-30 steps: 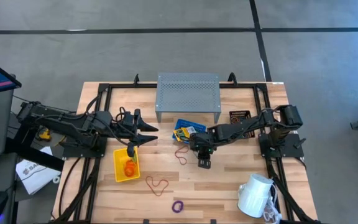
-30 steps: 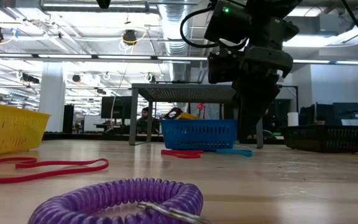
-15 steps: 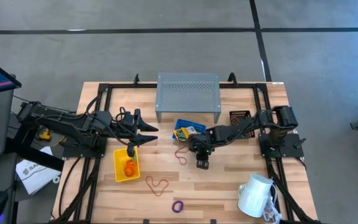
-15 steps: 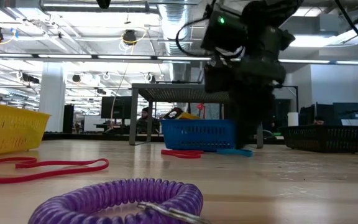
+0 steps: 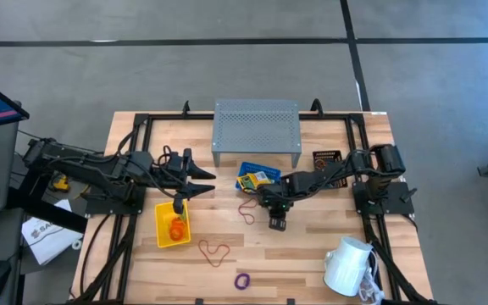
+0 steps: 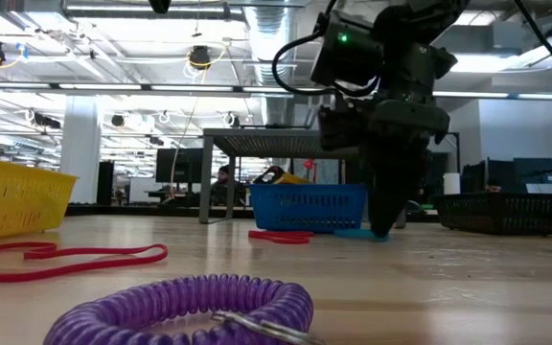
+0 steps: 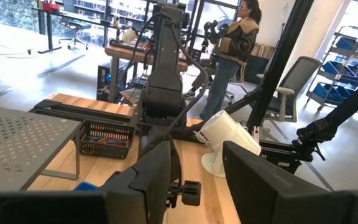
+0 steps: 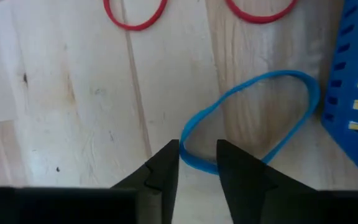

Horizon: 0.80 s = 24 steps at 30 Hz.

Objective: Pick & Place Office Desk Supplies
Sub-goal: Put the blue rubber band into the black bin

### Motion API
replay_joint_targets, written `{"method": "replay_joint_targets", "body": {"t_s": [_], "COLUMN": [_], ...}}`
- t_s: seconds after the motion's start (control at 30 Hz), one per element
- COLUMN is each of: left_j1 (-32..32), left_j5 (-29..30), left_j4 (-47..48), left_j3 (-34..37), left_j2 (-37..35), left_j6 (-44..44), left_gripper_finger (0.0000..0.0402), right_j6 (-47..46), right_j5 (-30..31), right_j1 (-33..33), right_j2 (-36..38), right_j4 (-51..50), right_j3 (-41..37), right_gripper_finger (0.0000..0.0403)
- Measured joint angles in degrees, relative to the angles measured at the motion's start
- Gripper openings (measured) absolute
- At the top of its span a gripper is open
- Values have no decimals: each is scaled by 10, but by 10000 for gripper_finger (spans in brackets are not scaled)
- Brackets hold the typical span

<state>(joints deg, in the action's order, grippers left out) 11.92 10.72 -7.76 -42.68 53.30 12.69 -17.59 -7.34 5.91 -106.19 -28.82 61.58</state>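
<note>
My right hand (image 8: pixel 197 158), fingers slightly apart, straddles the blue loop (image 8: pixel 248 119) lying beside the blue bin (image 8: pixel 356 81); my left hand is part open.

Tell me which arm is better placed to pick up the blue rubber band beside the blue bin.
Right. The right gripper is down at the blue band, jaws open astride its near edge. The left gripper hangs over by the yellow bin, away from it.
</note>
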Motion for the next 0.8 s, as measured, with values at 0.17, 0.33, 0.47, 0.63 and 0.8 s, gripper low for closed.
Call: {"method": "replay_joint_targets", "body": {"t_s": [0.17,0.33,0.47,0.63,0.8], "left_j1": [0,0,0,0,0], "left_j5": [0,0,1,3,3], "left_j4": [1,1,1,1,1], "left_j3": [0,0,0,0,0], "left_j2": [0,0,0,0,0], "left_j6": [0,-1,-1,-2,-2], "left_gripper_finger": [143,143,143,143,143], "right_j6": [0,-3,-14,-25,-42], "right_j5": [0,-3,-8,-31,-51], "right_j1": [0,1,1,1,8], "right_j2": [0,0,0,0,0], "right_j4": [-11,-12,-18,-23,-34], "right_j3": [0,0,0,0,3], "right_gripper_finger": [44,6,3,2,1]}}
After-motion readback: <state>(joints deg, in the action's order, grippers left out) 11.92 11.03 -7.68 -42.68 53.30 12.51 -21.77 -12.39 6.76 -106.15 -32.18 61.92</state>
